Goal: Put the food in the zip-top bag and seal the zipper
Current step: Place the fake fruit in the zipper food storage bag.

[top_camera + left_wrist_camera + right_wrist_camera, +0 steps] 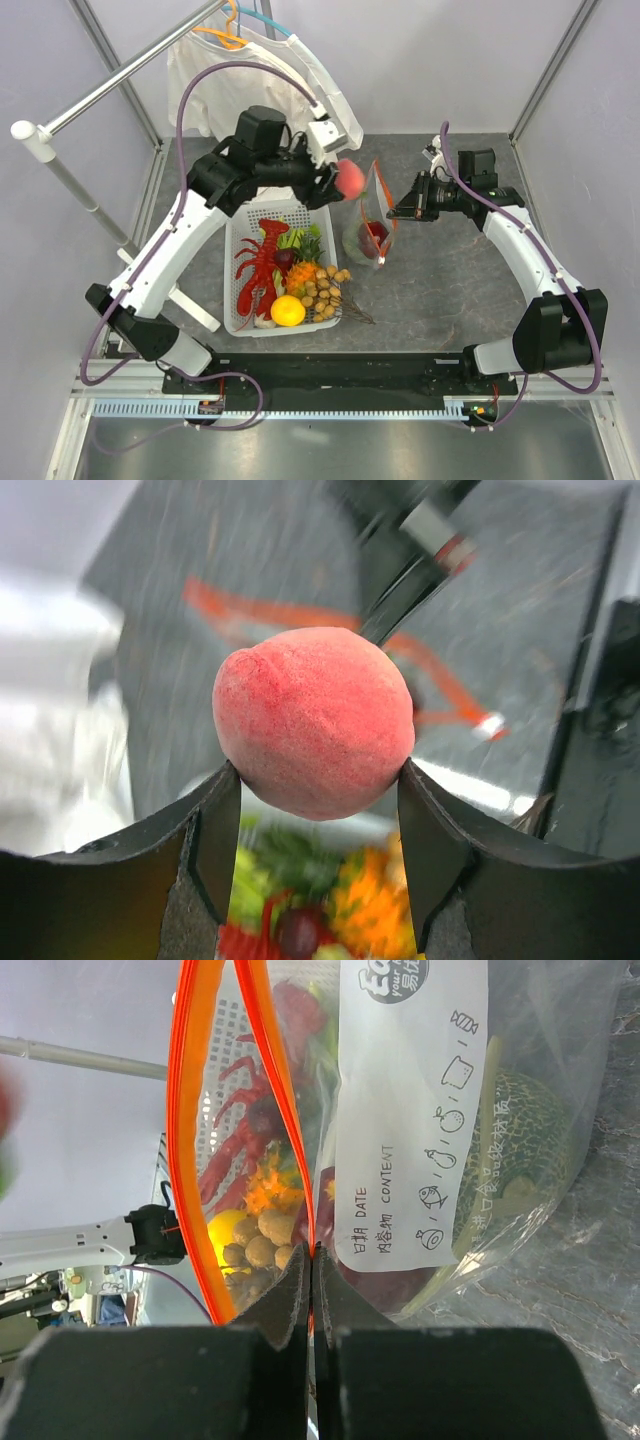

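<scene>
My left gripper is shut on a pink-red peach and holds it in the air just left of the bag's mouth; the wrist view shows the peach between both fingers. The clear zip-top bag stands open with its red-orange zipper along the mouth. A pale-green netted melon and a dark red piece lie inside. My right gripper is shut on the near zipper edge and holds the mouth up; the far edge bows away.
A white slatted basket left of the bag holds a red lobster, a yellow lemon, greens and small brown balls. A metal rack with a white garment stands at the back left.
</scene>
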Tool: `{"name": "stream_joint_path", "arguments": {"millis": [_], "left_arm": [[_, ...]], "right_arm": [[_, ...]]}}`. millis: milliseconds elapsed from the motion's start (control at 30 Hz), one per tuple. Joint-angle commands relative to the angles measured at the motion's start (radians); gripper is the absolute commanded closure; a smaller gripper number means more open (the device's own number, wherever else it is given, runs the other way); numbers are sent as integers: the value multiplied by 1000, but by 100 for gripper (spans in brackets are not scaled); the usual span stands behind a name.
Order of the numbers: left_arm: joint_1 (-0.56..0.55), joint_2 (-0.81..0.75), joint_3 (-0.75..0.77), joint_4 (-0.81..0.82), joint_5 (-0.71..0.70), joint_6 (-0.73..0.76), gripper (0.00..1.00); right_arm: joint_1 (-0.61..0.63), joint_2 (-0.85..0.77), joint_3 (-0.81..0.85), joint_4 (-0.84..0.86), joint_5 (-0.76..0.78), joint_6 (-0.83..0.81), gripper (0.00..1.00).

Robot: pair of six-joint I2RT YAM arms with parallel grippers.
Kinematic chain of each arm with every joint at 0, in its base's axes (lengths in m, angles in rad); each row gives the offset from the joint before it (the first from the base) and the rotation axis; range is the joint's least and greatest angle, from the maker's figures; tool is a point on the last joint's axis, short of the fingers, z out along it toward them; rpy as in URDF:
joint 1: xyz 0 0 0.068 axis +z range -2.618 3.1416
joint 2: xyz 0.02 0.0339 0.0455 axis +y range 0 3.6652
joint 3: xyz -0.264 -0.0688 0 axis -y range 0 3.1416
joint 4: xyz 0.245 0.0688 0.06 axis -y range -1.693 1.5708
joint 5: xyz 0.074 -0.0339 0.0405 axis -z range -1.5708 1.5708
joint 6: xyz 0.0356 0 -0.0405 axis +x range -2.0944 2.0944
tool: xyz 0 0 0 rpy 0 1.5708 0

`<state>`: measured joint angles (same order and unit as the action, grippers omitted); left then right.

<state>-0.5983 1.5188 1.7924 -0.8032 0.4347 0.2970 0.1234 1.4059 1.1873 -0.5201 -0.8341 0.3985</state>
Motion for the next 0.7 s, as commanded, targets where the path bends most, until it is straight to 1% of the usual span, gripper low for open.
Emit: {"name": "stream_joint_path", "arguments": {"millis": [0,133,300,400,467,500,600,633,667], "left_arm": [[-83,69,128,53,65,-10,44],[-132,124,116,156,82,-45,43],[-146,219,125,211,79,-90,43],[-146,254,134,210,26,-107,43],[-146,259,125,213,-34,-102,43],[-146,262,121,210,-86,-98,43],[-144,285,125,185,-167,-68,43],[-144,293,128,174,-183,-59,38],[-144,297,133,162,-198,-56,35]], "right_arm": [[-4,1,51,-9,4,-29,100],[-4,-4,52,-9,0,-26,100],[-2,-10,67,-8,-5,-13,100],[-4,-10,78,-11,6,-10,100],[-4,-13,86,-9,9,-7,100],[-4,-15,86,-9,10,-1,100],[-5,-16,92,-8,26,10,100],[-8,-13,94,-8,21,17,100],[-10,-10,101,-8,17,19,100]]}}
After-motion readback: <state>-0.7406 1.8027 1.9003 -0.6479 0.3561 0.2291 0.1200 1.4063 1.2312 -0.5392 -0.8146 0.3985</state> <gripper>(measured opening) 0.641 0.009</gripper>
